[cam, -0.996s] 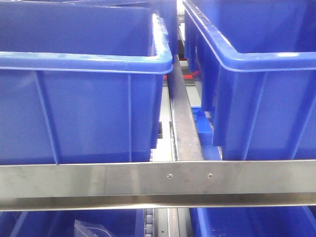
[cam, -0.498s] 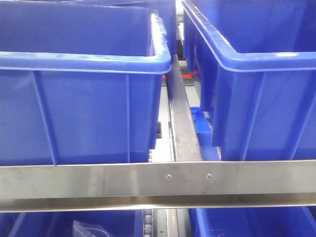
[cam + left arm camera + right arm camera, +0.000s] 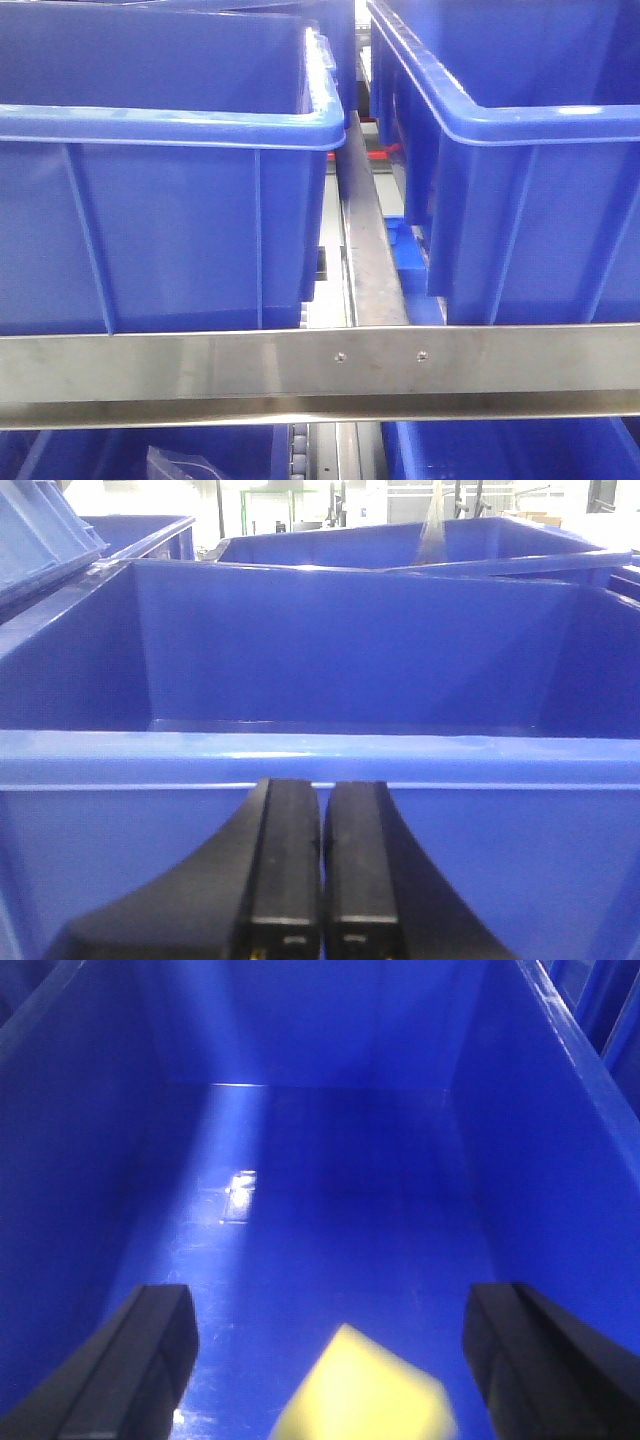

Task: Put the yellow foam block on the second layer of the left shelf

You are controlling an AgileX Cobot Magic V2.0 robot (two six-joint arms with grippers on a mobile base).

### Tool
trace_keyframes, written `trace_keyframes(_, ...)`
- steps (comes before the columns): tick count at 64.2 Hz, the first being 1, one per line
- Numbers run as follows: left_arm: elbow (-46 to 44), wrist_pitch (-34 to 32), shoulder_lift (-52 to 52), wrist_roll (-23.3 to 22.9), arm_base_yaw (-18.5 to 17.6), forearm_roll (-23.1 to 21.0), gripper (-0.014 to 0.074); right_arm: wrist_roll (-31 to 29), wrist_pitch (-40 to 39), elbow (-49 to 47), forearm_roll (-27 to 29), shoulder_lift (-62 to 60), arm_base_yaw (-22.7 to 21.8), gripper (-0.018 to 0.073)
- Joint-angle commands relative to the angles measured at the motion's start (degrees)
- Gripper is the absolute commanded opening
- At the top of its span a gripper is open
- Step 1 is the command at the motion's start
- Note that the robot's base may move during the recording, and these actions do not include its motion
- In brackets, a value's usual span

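The yellow foam block (image 3: 360, 1395) shows only in the right wrist view, blurred, at the bottom edge, corner pointing away, over the floor of a blue bin (image 3: 330, 1210). My right gripper (image 3: 332, 1305) is open wide; its two dark fingers stand apart on either side of the block and do not touch it. I cannot tell whether the block rests on the floor. My left gripper (image 3: 323, 790) is shut and empty, just in front of the near rim of another blue bin (image 3: 300, 745). Neither gripper shows in the front view.
The front view shows two large blue bins, left (image 3: 160, 200) and right (image 3: 530, 200), on a shelf behind a steel rail (image 3: 320, 365), with a metal divider (image 3: 370, 250) between them. More blue bins sit below; one holds a plastic bag (image 3: 185, 465).
The front view has shifted slightly; the bins and rail sit a few pixels further left. Nothing else differs.
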Motion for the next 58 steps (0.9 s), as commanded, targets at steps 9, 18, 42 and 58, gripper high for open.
trace_keyframes(9, 1.53, -4.72, -1.19, -0.19, 0.02, -0.32, 0.0124, 0.27, -4.52, -2.15, 0.00, -1.66, -0.18, 0.0631)
trace_keyframes(18, 1.53, -4.72, -1.19, -0.19, 0.02, -0.32, 0.0124, 0.27, -4.06, -2.83, 0.00, -3.76, -0.18, 0.0621)
trace_keyframes(42, 1.53, -4.72, -1.19, -0.19, 0.02, -0.32, 0.0124, 0.27, -2.69, -2.95, 0.00, -10.74, -0.18, 0.0055)
trace_keyframes(58, 1.53, -4.72, -1.19, -0.19, 0.02, -0.32, 0.0124, -1.89, -0.33, 0.11, -0.47, -18.27, -0.18, 0.0054)
